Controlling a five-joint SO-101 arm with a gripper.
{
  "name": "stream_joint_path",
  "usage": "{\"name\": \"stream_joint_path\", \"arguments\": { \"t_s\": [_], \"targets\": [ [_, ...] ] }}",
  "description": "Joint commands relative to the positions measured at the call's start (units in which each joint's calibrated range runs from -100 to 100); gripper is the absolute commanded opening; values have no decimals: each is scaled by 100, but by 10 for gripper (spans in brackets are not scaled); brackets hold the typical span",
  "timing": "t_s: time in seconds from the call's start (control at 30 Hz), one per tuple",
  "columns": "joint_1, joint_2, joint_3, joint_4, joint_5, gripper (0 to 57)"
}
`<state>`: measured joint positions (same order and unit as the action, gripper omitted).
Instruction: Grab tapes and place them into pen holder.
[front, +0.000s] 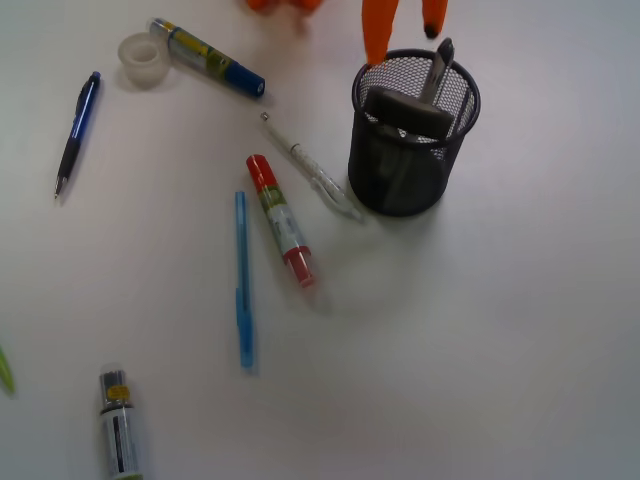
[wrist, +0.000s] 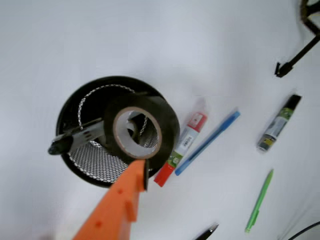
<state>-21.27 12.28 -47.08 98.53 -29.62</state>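
Tape is what matters most here: a black roll (wrist: 145, 132) with a pale inner core sits in the mouth of the pen holder (front: 413, 135), let go, and the orange jaws are open above the cup's far side. From the front, the roll lies tilted across the top of the black mesh cup, with a dark pen-like thing (front: 438, 68) leaning out of the cup beside it. The white desk (front: 520, 330) carries everything else. Just left of the cup lies a clear pen (front: 310, 165), then a glue stick with a red cap (front: 280, 220), and beside that a blue pen (front: 243, 280), all near each other but apart. Farther back on the left is a glue stick with a blue end (front: 208, 57), and touching or nearly touching its other end sits a whitish roll of tape (front: 143, 60). A dark blue pen (front: 77, 132) lies at the far left. Another glue stick (front: 119, 425) rests at the near left edge. In the wrist view a green pen (wrist: 259, 200) lies well away from the cup.
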Motion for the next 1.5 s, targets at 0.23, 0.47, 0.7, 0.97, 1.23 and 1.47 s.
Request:
{"name": "stream_joint_path", "arguments": {
  "t_s": [0.23,0.47,0.7,0.97,1.23,1.47],
  "targets": [
    [1682,-1513,3114,103,-332,381],
    [2909,-2728,6166,-606,-1045,381],
    [3499,-2762,7471,-1463,-1822,381],
    [3903,-2754,8023,-2172,-2393,381],
    [4785,-2626,8530,-2268,-2388,380],
    [4344,-1632,8376,-2837,-2379,380]
  ]
}}
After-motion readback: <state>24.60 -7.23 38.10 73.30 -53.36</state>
